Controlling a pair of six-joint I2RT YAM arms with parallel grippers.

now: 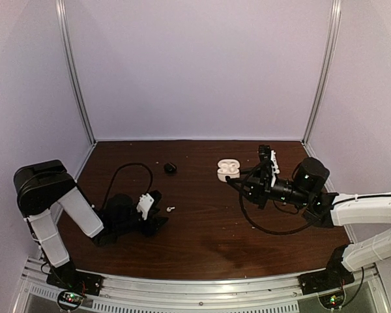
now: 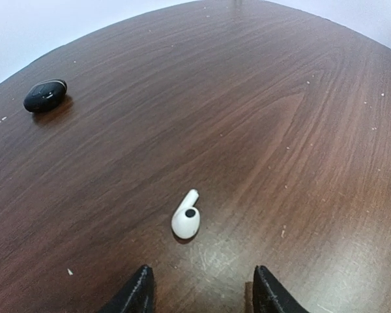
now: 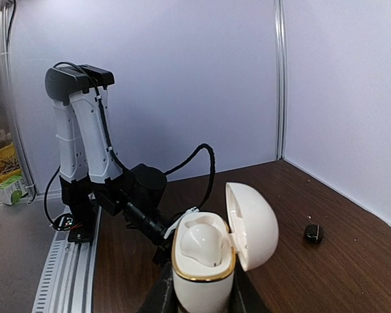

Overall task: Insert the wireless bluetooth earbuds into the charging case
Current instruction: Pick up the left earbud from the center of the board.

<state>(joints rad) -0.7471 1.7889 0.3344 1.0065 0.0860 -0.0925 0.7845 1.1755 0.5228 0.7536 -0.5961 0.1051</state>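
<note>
A white earbud with a short stem lies on the wooden table, just ahead of my left gripper. That gripper is open and low over the table, and the earbud is beyond the fingertips, not between them. From above, the same earbud lies right of the left gripper. My right gripper is shut on the white charging case, held upright with its lid open. A white rounded earbud seems to sit inside. From above, the case is at the right gripper's tip.
A small black rounded piece, perhaps a black earbud, lies at mid-back of the table, also in the left wrist view and the right wrist view. Pale walls close the back and sides. Black cables loop near both arms.
</note>
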